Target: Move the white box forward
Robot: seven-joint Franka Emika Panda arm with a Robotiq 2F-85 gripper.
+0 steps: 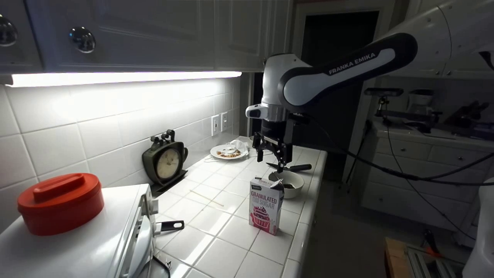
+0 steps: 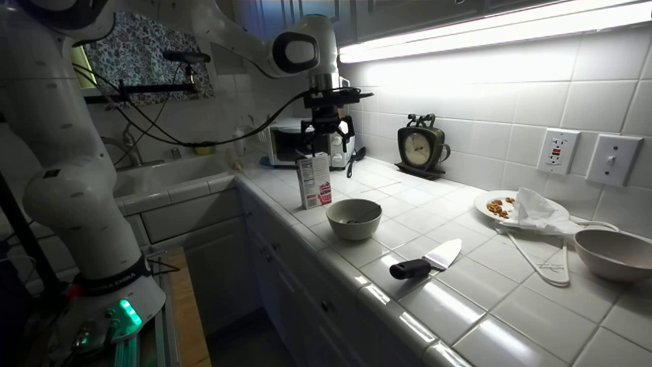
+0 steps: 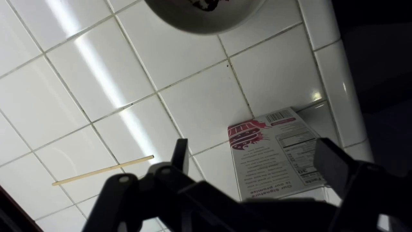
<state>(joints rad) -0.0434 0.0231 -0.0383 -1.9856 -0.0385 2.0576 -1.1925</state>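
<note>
Tiled counter (image 2: 540,316) — bowl (image 2: 346,224) between white box (image 2: 315,181) and server (image 2: 442,256)

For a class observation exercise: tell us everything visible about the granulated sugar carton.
The granulated sugar carton is a white box, apparently cardboard, with a pinkish-red cupcake on its front; another face carries a barcode and nutrition panel. A flap seems raised at its top. It stands upright on the tiled countertop, near the edge, apart from the nearest bowl. The open gripper hangs higher, not holding it.
</note>
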